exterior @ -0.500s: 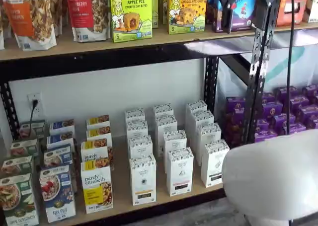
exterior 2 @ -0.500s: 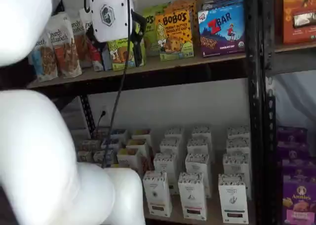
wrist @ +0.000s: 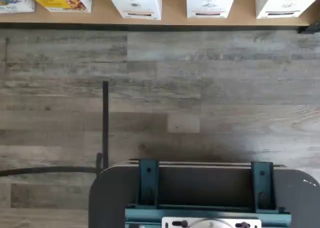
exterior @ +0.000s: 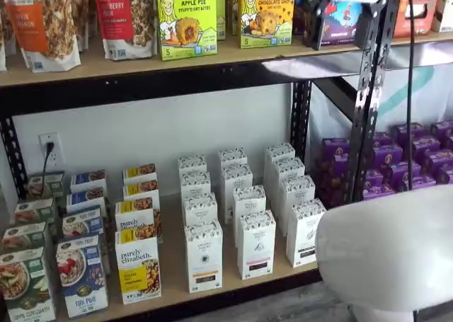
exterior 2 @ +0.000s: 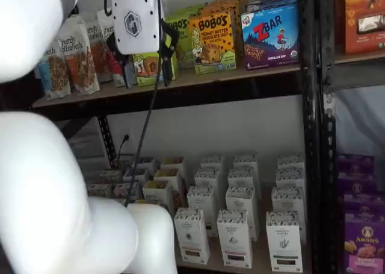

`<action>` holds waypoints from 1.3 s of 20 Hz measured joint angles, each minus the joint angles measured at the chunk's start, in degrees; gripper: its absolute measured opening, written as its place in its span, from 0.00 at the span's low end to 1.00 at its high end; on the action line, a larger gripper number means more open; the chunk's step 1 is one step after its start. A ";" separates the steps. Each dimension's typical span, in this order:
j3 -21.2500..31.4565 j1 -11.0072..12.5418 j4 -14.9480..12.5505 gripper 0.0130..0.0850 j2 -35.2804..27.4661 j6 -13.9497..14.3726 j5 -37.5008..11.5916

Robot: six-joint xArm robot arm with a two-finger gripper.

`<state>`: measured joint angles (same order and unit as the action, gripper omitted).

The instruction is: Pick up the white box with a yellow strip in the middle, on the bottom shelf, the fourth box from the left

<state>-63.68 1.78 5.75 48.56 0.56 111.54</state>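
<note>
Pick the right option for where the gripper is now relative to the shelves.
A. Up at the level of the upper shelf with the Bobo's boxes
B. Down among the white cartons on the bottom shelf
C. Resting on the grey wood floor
A: in both shelf views the white-bodied gripper with black fingers hangs in front of the yellow-green Bobo's boxes or the blue-purple Z Bar box, far above the tall narrow white cartons.
</note>
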 joint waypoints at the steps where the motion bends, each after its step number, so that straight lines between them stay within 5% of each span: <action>1: 0.75 -0.48 -0.21 1.00 0.08 0.33 -0.90; 13: 11.86 -9.15 -4.57 1.00 -0.51 7.35 -15.13; 21: 20.23 -12.74 -3.18 1.00 -0.90 10.70 -27.50; 26: 23.44 -16.26 -4.72 1.00 -3.31 14.28 -32.51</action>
<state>-40.24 -14.48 1.03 45.24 14.84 79.03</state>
